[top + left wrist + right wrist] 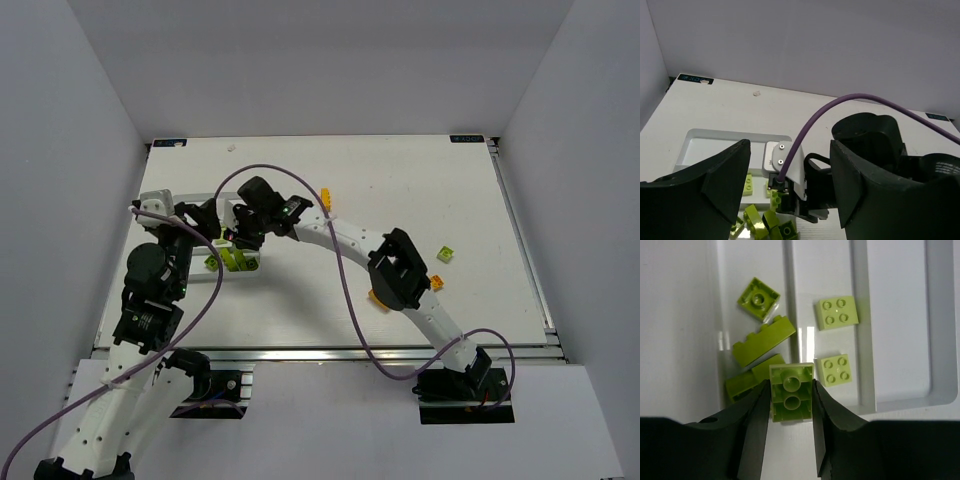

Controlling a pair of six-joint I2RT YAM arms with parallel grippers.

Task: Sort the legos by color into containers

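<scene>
While the right gripper [790, 400] is clamping one lime green studded plastic brick [791, 382] between its jaws, the sort is looking roughly half done. In the right wrist view, six more lime green bricks are lying in the shallow white divided plastic tray [900, 404] — four piled in the compartment at upper left of frame, two flat ones in the next compartment to the right. No brick is showing in the far-right compartment, and no orange-yellow one is showing in the tray in any view.

Left to do, judging from the top view: three small orange-yellow plastic bricks [327, 197] and one loose lime green brick [445, 256] are sitting out on the white table [400, 165], centre to right of frame, well apart from the tray.

The held brick is sitting squarely between the jaws, underside tubes facing the camera, hanging over the thin wall between those two compartments at the tray's lower edge — I'm reading it as ready to drop.

The left gripper [790, 165] is standing wide open, holding nothing, near the tray.
</scene>
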